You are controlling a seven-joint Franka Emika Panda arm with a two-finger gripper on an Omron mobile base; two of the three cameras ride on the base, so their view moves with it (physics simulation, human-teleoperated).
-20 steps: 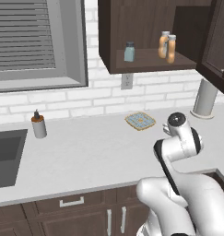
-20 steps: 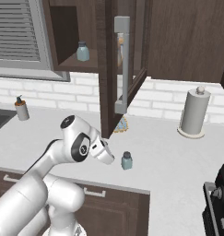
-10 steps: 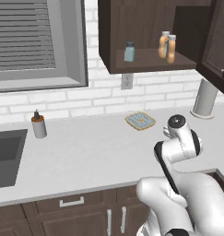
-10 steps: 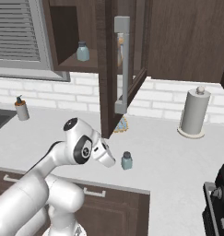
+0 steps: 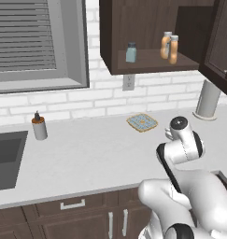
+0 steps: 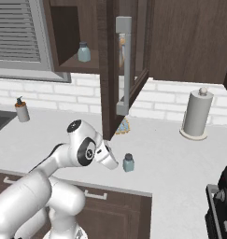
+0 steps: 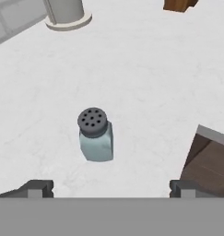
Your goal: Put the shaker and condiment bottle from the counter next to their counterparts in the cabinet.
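The pale blue-grey shaker [image 7: 96, 136] with its dark holed cap stands upright on the counter [image 7: 145, 83], just ahead of my open gripper [image 7: 111, 189]. It is lined up between the fingertips [image 7: 37, 188] but is beyond them, untouched. From the right base view the shaker [image 6: 128, 163] sits near the counter's front edge, a little right of the gripper [image 6: 113, 164]. In the cabinet [image 5: 116, 42], a matching shaker [image 5: 131, 52] stands left on the shelf. Two orange bottles [image 5: 166, 45] with pale caps stand together to its right.
The cabinet door [image 6: 126, 70] with a silver handle hangs open above the shaker. A paper towel roll [image 6: 196, 114] stands at the back right, a woven coaster [image 5: 142, 122] by the wall, a pump dispenser [image 5: 39, 127] near the sink [image 5: 5, 156]. Counter edge and brown drawers [image 7: 210, 161] lie right.
The arm has dipped slightly lower and forward toward the shaker on the counter. The shaker and the items in the cabinet have not moved.
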